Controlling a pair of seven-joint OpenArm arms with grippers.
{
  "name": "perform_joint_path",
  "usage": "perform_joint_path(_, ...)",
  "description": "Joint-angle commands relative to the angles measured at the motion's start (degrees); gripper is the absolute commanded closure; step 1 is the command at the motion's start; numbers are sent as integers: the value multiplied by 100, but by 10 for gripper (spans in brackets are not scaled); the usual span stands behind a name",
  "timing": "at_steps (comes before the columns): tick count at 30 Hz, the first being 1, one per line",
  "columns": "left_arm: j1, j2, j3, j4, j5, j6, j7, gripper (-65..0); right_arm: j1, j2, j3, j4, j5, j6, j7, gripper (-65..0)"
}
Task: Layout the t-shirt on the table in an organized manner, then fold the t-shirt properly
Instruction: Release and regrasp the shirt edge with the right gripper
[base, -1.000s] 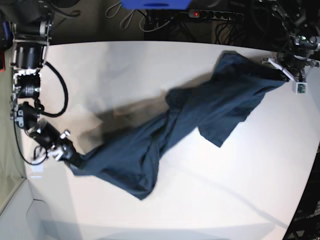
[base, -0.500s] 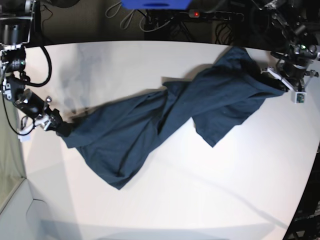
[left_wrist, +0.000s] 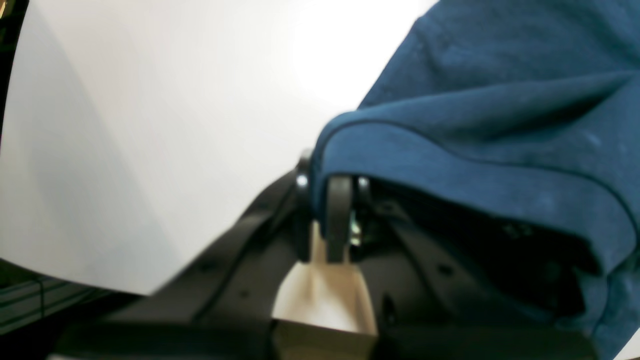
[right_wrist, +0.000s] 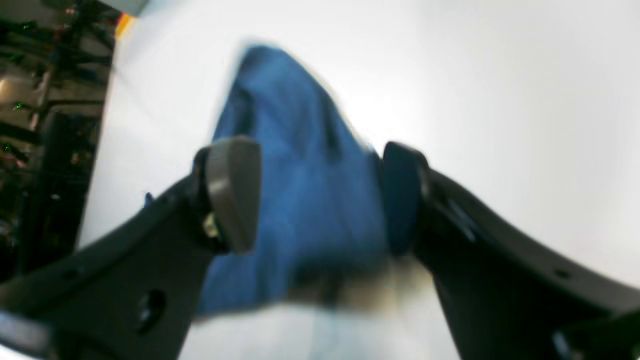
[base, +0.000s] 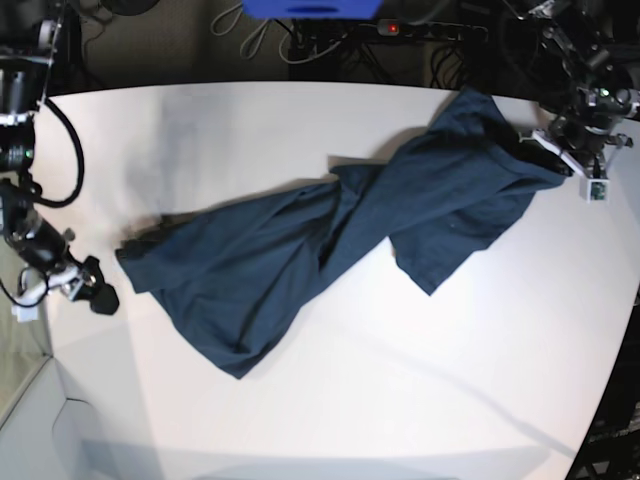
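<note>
— Since the t-shirt (base: 330, 250) lies twisted on the table (base: 400, 390), its long axis running from my right side across to my left, which arm of yours is placed to straighten it?

— My left gripper (base: 560, 155) is clamped on the hem at the far end. My right gripper (base: 98, 297) stands wide open with nothing held; the loose end lies just beside it, toward the table's middle. I judge the right should re-grip there.
</note>
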Motion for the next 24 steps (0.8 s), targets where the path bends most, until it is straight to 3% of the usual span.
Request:
perform_joint_path(1,-20,-72,-31,94,-45,27,-95,-2,347,-57,-144,91,-67,88,80,-392)
perform_joint_path(6,-20,-55,-40,94,-45,27,-95,-2,1182,-936,-874,-14,-1456,80,107,-392)
perform_joint_path(12,51,-11,-40,164,-53,27,-95,-2,1718,-2149,-953,-524,-3812,71,115,-392)
perform_joint_path(18,95,-11,-48,112,-80,27,-95,-2,1779,-2765,-944,-779,-5421,27,546,-392)
perform_joint_path(21,165,-11,-48,94,-89,27,-104,-2,1762,-2967,-953,-788,-5746,-360,660,-394)
perform_joint_path(24,191,-11,-48,94,-89,27,-104,-2,1762,-3055,-970,-797,-5808,-448,678,-393)
